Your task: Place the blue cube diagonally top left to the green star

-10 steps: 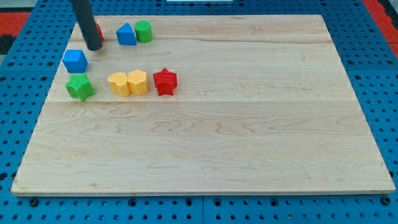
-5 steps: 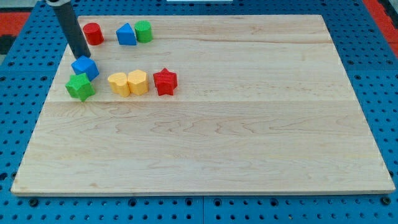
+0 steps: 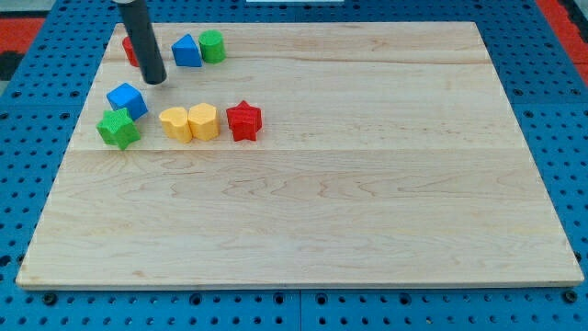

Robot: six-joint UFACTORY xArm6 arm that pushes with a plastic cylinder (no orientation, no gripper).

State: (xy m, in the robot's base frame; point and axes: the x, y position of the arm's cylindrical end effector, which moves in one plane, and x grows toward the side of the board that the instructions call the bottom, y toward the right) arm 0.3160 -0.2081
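The blue cube point(image 3: 127, 99) sits near the board's left edge, touching the upper right of the green star point(image 3: 118, 128). My tip point(image 3: 154, 80) is on the board just up and right of the blue cube, a small gap away from it. The rod rises toward the view's top and hides most of a red block point(image 3: 130, 50) behind it.
A blue triangular block point(image 3: 186, 51) and a green cylinder point(image 3: 212, 46) stand side by side near the top edge. Two yellow blocks point(image 3: 190, 122) and a red star point(image 3: 243, 120) form a row right of the green star. The wooden board point(image 3: 367, 184) lies on blue pegboard.
The blue cube was pushed down and right against the green star. My tip went to the cube's upper left, then moved right and up to its present spot.
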